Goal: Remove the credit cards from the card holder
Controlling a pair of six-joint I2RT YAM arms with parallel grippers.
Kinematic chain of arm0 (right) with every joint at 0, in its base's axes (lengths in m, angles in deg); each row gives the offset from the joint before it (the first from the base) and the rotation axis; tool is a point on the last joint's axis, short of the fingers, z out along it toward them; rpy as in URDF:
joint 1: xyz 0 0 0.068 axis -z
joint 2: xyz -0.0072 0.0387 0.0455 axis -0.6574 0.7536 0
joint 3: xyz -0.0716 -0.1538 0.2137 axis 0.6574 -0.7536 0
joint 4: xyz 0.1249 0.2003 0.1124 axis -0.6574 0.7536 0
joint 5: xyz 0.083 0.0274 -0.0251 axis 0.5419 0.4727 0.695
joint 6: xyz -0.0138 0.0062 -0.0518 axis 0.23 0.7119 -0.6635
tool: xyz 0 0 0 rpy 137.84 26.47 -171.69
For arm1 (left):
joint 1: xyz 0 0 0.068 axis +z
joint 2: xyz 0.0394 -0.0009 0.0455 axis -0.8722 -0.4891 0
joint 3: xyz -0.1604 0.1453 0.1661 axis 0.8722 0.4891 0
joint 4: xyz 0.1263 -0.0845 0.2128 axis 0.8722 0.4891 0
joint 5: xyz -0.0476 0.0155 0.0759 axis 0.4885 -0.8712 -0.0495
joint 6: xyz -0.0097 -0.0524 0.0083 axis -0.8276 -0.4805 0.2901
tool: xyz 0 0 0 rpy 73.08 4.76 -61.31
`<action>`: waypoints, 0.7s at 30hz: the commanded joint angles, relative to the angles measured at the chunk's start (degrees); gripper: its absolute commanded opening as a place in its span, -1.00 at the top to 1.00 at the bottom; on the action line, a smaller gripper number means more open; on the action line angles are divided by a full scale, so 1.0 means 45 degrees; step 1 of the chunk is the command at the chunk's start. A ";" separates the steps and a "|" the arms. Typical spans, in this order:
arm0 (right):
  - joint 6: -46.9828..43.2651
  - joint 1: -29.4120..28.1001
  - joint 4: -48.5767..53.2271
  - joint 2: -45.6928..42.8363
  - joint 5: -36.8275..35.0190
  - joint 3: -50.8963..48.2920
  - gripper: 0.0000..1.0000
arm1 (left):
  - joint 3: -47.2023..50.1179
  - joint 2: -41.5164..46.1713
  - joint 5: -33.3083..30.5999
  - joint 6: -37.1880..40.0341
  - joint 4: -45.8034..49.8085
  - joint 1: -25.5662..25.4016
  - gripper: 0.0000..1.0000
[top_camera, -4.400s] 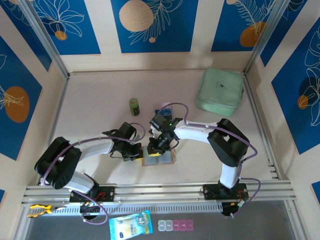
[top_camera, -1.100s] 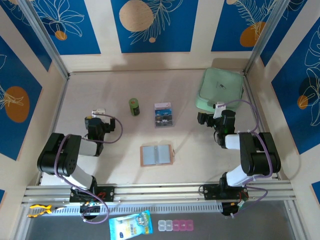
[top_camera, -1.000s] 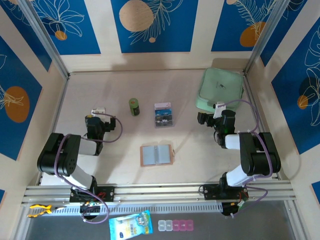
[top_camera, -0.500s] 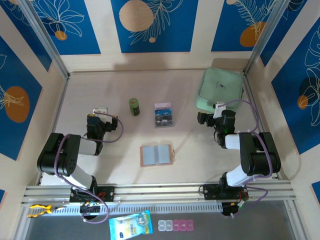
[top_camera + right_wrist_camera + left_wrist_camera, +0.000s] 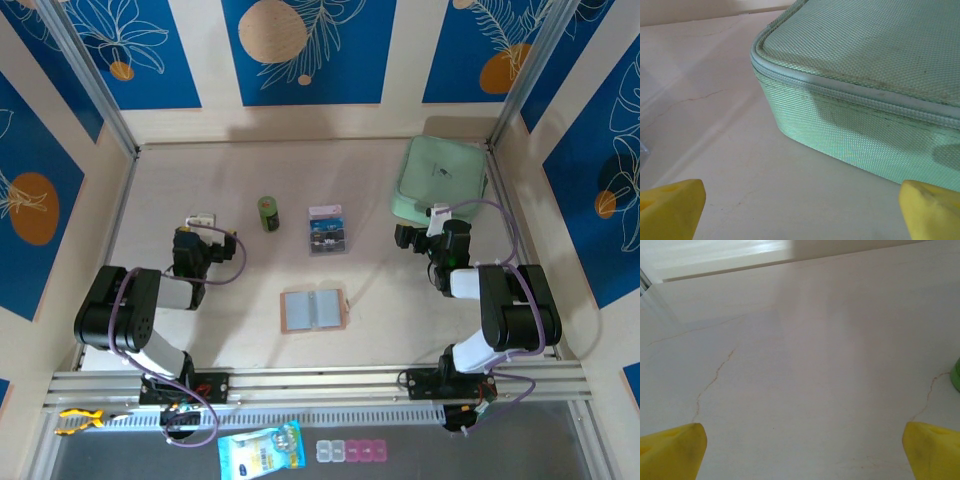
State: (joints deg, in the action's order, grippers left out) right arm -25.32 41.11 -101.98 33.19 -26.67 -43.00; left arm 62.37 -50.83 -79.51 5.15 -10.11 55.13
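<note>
I see the card holder (image 5: pixel 314 311) lying open on the desk (image 5: pixel 220 180), its grey pockets looking empty; the credit cards (image 5: pixel 327 231) lie together farther out, well apart from it. The left gripper (image 5: pixel 800 452) and right gripper (image 5: pixel 800 212) both stand wide open, holding nothing. I judge the task done

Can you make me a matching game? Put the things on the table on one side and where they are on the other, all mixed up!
Things:
1 card holder
2 credit cards
3 mint-green case
4 green cylinder

Places or states:
A far right corner
B just left of the cards
C lying open, grey lining up
D in the middle, just beyond the holder

Pairs: 1-C, 2-D, 3-A, 4-B
</note>
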 commanded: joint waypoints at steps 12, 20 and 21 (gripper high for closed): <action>-0.0244 0.0030 -0.0458 -0.0003 0.0178 0.0100 -0.98 | -0.0241 0.0040 0.0385 -0.0009 -0.0068 0.0157 -0.99; -0.0195 0.0123 -0.0459 0.0005 0.0383 0.0127 -0.98 | -0.0235 0.0045 0.0386 -0.0002 -0.0077 0.0165 -0.99; -0.0201 0.0099 -0.0574 -0.0062 0.0305 0.0017 -0.98 | -0.0232 0.0057 0.0376 -0.0013 -0.0069 0.0169 -0.99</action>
